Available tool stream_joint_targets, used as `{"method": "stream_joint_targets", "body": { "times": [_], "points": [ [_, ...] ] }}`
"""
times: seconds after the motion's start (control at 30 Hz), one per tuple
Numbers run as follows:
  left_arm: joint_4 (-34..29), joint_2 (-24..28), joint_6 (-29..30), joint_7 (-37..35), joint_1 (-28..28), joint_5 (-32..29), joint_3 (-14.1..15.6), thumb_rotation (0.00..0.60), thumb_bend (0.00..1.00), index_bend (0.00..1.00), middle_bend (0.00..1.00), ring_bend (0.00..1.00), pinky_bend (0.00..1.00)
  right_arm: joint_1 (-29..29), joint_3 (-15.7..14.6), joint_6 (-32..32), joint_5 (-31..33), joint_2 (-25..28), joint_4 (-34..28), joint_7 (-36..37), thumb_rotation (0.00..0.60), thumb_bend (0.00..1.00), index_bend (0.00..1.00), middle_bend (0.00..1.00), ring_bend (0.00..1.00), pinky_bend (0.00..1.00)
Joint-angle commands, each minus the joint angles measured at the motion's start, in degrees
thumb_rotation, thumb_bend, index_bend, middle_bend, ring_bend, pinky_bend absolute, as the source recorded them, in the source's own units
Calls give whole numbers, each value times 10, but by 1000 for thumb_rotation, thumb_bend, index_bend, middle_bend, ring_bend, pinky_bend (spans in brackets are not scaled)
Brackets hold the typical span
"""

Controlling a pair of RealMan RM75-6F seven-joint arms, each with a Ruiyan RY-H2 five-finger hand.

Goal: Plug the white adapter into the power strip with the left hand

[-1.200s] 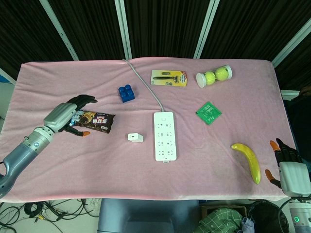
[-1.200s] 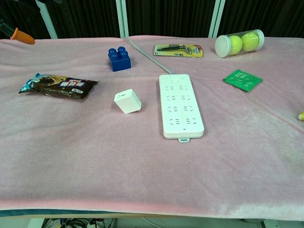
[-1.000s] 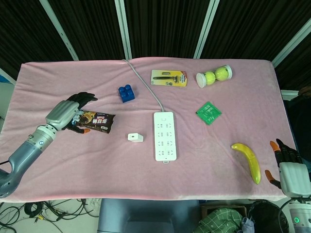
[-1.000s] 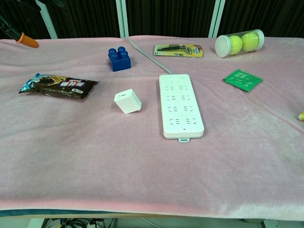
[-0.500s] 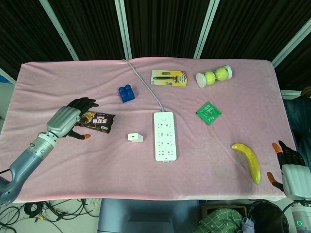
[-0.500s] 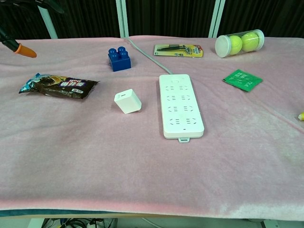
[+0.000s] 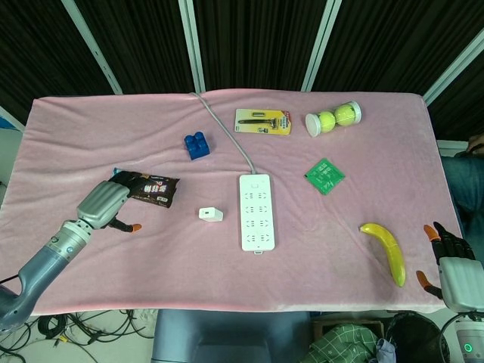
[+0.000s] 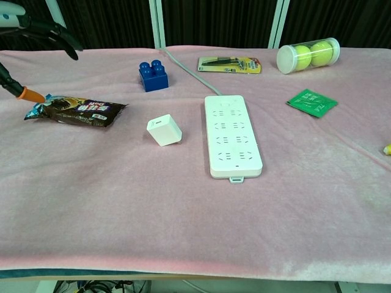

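Head view shows our left hand [image 7: 103, 204] empty with fingers apart, hovering over the pink tabletop [image 7: 318, 249] just beside the snack bar [image 7: 147, 187]. We see the white adapter [image 7: 211, 215] lying free, near the power strip [image 7: 256, 211] on its left. Our right hand [image 7: 452, 265] sits released, fingers spread, off the tabletop's corner near the banana [image 7: 386, 249].
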Motion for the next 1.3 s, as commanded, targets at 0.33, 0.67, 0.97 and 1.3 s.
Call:
{"method": "stream_joint_targets", "body": {
  "times": [0.33, 0.67, 0.97, 1.3],
  "points": [
    [27, -101, -4, 163, -22, -100, -16, 600, 164, 328, 385, 240, 257, 1, 1, -1, 2, 2, -2, -8, 600, 197, 24, 41, 121, 143],
    [70, -196, -25, 253, -81, -160, -44, 600, 189, 351, 397, 251, 267, 2, 0, -4, 2, 4, 0, -5, 600, 197, 24, 41, 121, 143],
    [126, -277, -22, 310, -121, -214, -63, 600, 189, 362, 421, 273, 281, 3, 2, -6, 6, 4, 1, -3, 600, 199, 24, 41, 121, 143],
    [160, -327, -15, 327, -137, -230, -62, 600, 189, 383, 465, 309, 305, 3, 2, -7, 7, 5, 1, -3, 600, 200, 24, 41, 121, 143]
  ]
}}
